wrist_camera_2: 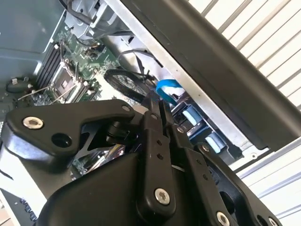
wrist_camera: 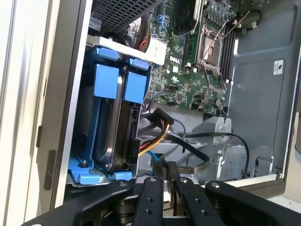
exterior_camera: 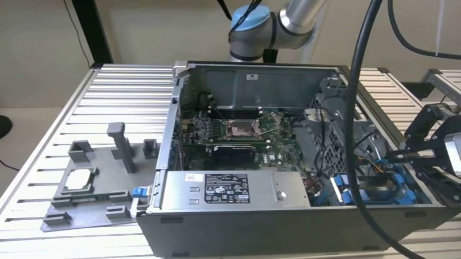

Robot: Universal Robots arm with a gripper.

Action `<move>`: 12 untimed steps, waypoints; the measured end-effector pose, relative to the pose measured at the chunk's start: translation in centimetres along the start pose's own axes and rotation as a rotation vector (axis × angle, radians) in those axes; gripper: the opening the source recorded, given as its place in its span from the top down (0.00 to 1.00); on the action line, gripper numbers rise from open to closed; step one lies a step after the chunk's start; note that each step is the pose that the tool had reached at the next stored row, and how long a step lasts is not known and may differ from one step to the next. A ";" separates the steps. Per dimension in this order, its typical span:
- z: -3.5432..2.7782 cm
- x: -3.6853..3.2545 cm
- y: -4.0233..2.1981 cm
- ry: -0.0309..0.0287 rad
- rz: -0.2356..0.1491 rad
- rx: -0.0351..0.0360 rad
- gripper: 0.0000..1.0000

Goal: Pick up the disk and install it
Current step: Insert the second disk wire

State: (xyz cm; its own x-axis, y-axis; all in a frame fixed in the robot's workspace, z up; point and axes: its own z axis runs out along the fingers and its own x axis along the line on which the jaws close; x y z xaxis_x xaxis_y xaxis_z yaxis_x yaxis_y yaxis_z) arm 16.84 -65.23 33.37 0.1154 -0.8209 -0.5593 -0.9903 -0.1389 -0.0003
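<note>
The disk (wrist_camera: 110,127) stands on edge in the blue-bracketed drive bay at the corner of the open computer case; in the first wrist view its dark side shows between blue plastic tabs. The exterior view has that bay (exterior_camera: 381,189) at the case's right front corner. My gripper (wrist_camera: 165,165) hovers just off the bay with its two black fingers pressed together and nothing between them. It also appears in the second wrist view (wrist_camera_2: 157,106) and at the exterior view's right (exterior_camera: 394,156), above the bay.
A grey power supply box (exterior_camera: 216,189) with a label lies along the case's front. The motherboard (exterior_camera: 238,132) sits deeper inside. Thick black cables (exterior_camera: 357,108) hang across the case. A grey fixture (exterior_camera: 94,178) rests on the slatted table (exterior_camera: 108,97) at the exterior view's left.
</note>
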 end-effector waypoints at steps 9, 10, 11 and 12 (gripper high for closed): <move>0.21 -0.32 2.70 0.0012 0.001 0.0000 1.00; 0.24 -0.37 3.02 0.0012 0.001 0.0004 1.00; 0.25 -0.44 3.35 0.0013 0.001 0.0008 1.00; 0.27 -0.49 3.64 0.0014 0.001 0.0013 1.00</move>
State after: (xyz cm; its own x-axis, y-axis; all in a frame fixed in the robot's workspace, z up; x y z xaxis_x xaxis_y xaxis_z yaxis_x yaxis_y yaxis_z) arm 13.16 -65.19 33.42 0.1141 -0.8219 -0.5581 -0.9906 -0.1371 -0.0006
